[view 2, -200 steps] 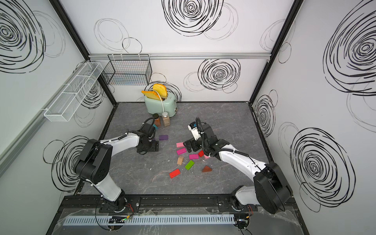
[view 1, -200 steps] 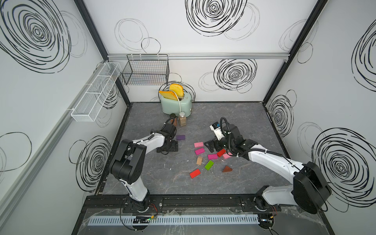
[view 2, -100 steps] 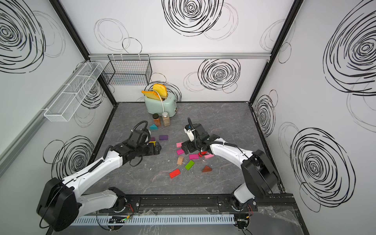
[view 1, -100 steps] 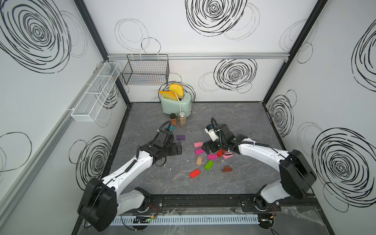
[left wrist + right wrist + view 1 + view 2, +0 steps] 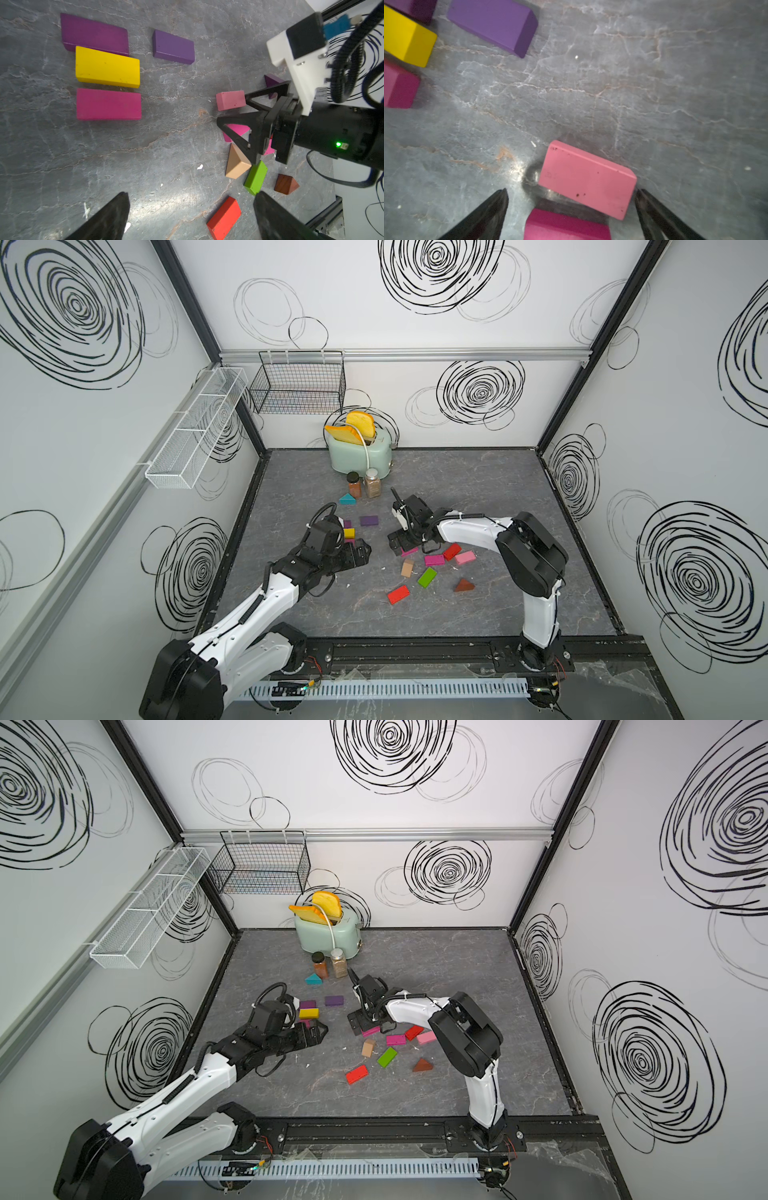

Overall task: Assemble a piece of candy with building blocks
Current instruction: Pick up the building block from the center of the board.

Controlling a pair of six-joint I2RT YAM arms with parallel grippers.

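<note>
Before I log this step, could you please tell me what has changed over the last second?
The left tool moved toward the middle as its arm unfolded and stretched out low. The right tool slid toward it, now over the pink block. Nothing was grasped or released; both tools stay open. The green block and its neighbours have not shifted.

High stereo pair; close wrist views over blocks (image 5: 107, 67)

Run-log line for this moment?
left gripper open, empty | right gripper open, by pink brick | yellow brick beside magenta brick
</note>
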